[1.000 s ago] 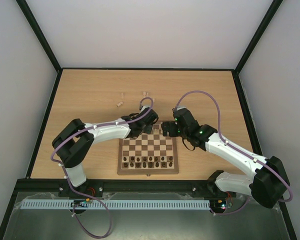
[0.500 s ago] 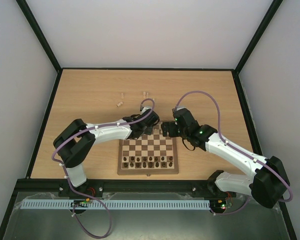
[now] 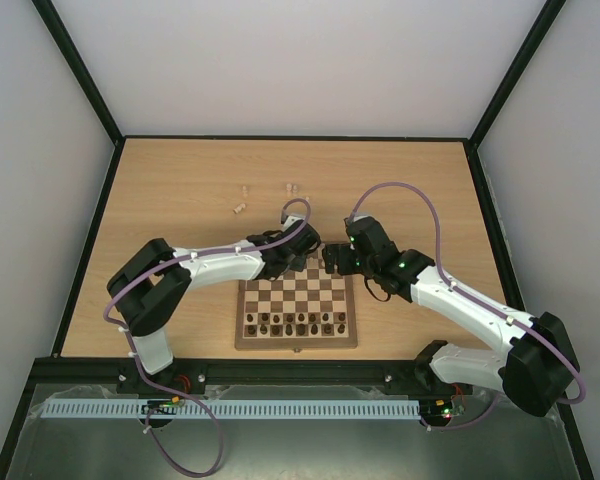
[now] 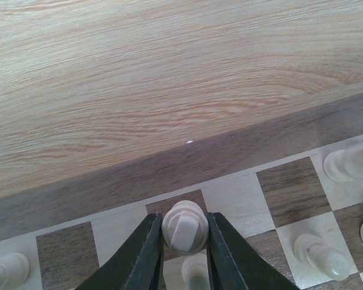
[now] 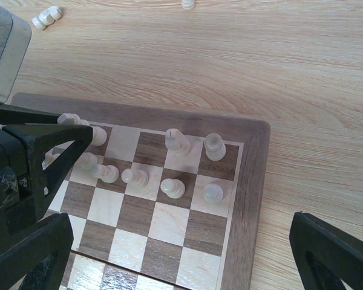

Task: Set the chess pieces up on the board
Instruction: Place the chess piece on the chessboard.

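The board [image 3: 297, 341] lies at the table's near middle, with dark pieces [image 3: 290, 322] on its two near rows. My left gripper [image 3: 296, 258] is at the far edge, shut on a cream piece [image 4: 185, 226] above a dark far-row square next to the frame [image 4: 169, 166]. Other cream pieces [image 4: 317, 254] stand beside it. My right gripper [image 3: 332, 258] is open wide and empty above the board's far right corner [image 5: 254, 136], where several cream pieces [image 5: 172, 188] stand on the two far rows.
Loose cream pieces lie on the tabletop beyond the board: one pair [image 3: 291, 188], another pair [image 3: 241, 198], also in the right wrist view [image 5: 46, 16]. The left arm's gripper body [image 5: 24, 175] is at the left in the right wrist view.
The left gripper has shifted slightly toward the near side and right along the board's far edge, still holding the cream piece. The right arm has barely moved.
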Action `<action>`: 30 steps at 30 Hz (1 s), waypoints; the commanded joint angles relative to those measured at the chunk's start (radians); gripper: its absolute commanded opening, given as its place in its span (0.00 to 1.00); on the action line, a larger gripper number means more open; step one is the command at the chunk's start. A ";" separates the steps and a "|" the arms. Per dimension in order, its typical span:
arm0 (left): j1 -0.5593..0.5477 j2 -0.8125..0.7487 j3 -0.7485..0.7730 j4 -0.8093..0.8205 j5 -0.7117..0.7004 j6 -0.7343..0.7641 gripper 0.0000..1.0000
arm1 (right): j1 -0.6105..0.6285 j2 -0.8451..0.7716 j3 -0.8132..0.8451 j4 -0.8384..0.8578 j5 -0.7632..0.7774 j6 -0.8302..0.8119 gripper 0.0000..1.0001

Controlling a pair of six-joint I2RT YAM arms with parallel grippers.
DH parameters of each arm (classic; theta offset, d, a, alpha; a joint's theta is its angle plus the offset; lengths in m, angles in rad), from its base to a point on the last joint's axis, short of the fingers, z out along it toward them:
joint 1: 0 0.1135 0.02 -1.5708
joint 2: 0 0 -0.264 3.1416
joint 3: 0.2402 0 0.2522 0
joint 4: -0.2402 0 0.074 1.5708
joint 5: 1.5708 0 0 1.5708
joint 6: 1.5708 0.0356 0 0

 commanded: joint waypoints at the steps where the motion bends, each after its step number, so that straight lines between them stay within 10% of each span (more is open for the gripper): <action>1: -0.010 0.011 0.004 -0.028 -0.022 -0.013 0.23 | -0.003 -0.017 -0.013 0.006 0.000 0.002 0.99; 30: -0.021 -0.005 0.028 -0.067 -0.058 -0.028 0.46 | -0.003 -0.016 -0.013 0.009 -0.016 0.001 0.99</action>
